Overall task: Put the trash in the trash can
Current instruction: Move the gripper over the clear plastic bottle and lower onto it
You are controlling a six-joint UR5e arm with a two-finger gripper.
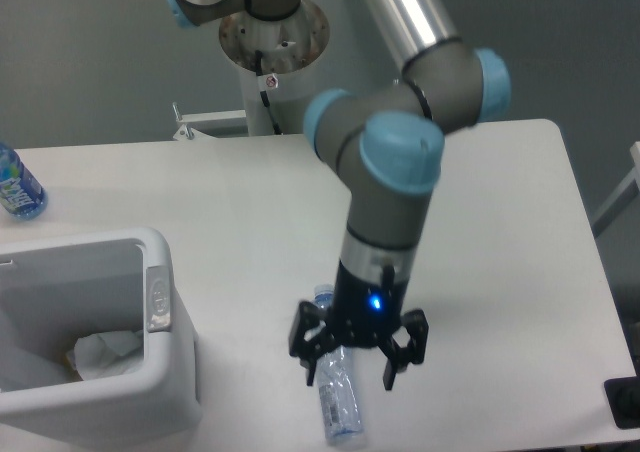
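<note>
In the single fixed camera view, the gripper (351, 375) hangs low in the lower middle of the frame, its fingers spread apart and grasping nothing. The two fingertips stand on either side of the crushed plastic bottle (338, 402), which lies flat on the white table (500, 222) with its cap end pointing toward the upper part of the frame. The upper half of the bottle is partly hidden behind the gripper body; whether a finger touches the bottle cannot be told.

At the lower left sits the white trash can (160, 372), with a grey oval latch (158, 295) on its right wall. Inside it, near the bottom, lies the crumpled white paper wad (105, 352).

At the far left edge of the frame, above the bin, a deep-blue bottle (15, 184) with a white label stands on the table, well apart from the gripper.
</note>
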